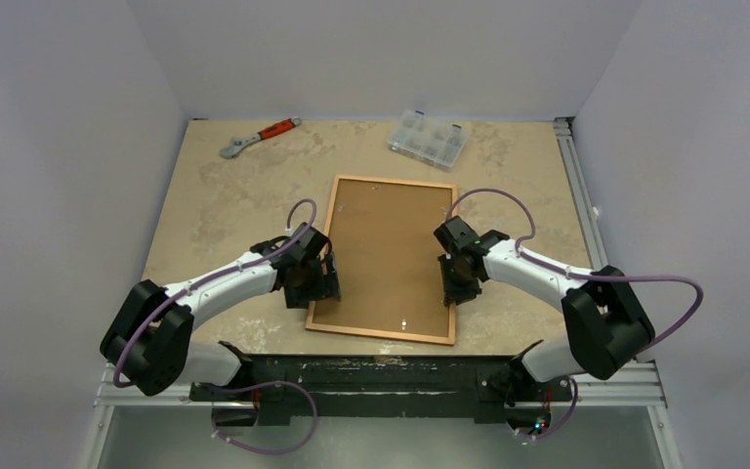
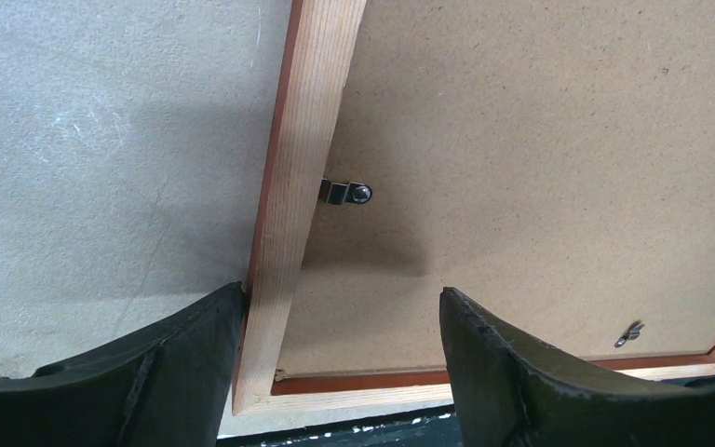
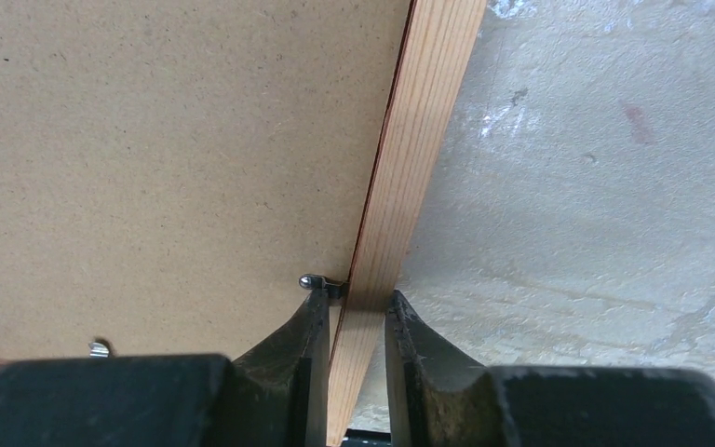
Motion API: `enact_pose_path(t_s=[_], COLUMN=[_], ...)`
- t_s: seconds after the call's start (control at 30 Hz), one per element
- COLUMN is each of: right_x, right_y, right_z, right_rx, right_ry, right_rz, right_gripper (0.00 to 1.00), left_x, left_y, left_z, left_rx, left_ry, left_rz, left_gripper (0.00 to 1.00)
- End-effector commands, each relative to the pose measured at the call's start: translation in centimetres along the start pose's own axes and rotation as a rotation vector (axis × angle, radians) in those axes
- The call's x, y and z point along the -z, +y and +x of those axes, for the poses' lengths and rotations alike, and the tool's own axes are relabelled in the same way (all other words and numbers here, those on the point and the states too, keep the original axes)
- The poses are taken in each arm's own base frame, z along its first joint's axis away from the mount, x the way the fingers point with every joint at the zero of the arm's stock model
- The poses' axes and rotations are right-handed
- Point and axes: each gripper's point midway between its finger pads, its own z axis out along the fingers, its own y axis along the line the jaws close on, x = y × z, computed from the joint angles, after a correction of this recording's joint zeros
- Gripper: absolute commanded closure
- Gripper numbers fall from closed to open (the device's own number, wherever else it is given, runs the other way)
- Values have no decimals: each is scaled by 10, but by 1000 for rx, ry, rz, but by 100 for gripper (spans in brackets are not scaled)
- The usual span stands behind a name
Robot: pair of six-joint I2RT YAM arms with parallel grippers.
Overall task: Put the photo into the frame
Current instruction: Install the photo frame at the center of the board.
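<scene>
Where the frame lies: the frame (image 1: pixel 395 182) is flat on the table (image 1: pixel 234 205), about mid-table between the two arms. Its pale wood back faces up and its long sides run away from the arm bases, slightly skewed.
Frame colour: red-orange shows only as a thin line along the rails' inner lip and outer edge in the wrist views.
Backing board: the brown backing board (image 1: pixel 391 254) fills the opening and sits inside the rails.
Clips, left wrist view: one small metal clip (image 2: pixel 346 193) sits on the board against the left rail. A second clip (image 2: pixel 628 332) sits close to the near rail.
Clips, right wrist view: one clip (image 3: pixel 321 281) sits at the right rail, just beside the inner fingertip.
Left gripper: the left gripper (image 2: pixel 343 291) stands at the left rail, towards the frame's near end.
Left fingers: spread wide, straddling the rail. The outer finger (image 2: pixel 214 321) is just beside the rail's outer edge, contact not clear. The inner finger is over the board, well apart from the rail. Nothing is held.
Right gripper: the right gripper (image 3: pixel 356 296) stands at the right rail, roughly opposite the left one.
Right fingers: set narrow, one on each side of the rail. The outer finger (image 3: pixel 408 335) lies against the rail's outer edge. The inner finger is at the clip, with a sliver of gap to the wood. Whether they pinch the rail cannot be told.
Other items: a red-handled wrench (image 1: pixel 259 137) lies at the far left of the table. A clear compartment box (image 1: pixel 430 139) lies beyond the frame's far right corner. Both are apart from the frame.
</scene>
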Motion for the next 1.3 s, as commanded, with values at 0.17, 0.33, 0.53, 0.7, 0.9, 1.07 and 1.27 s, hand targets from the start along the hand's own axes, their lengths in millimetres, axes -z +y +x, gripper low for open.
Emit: enact_pose_path(t_s=[0.17,0.33,0.53,0.7,0.9,1.07,1.27], right_x=[10,16,5,14,28,29,33], right_y=[13,27,27,24,22,1,-15], right_z=[-15,-34,-40,-29,-9,-21,-70], right_rx=[20,-31,-90,-101,-118,-143,-194], right_ry=[-58,-72,-12,-10,-12,-75,-142], right_rz=[-47,-178,-271,-292,-326,-210,-165], right_gripper=[38,9,9,9,9,2,2], left_x=[4,-2,-6,-5,8,9,22], left_y=[-5,-11,-25,-42,-69,-53,-37], left_z=[-9,-10,-1,24,56,60,15], left_rx=[3,4,0,-42,-80,-74,-53], left_ry=[-36,-36,7,46,84,82,39], left_rz=[22,46,113,141,211,159,138], left_gripper=[25,25,31,33,34,26,21])
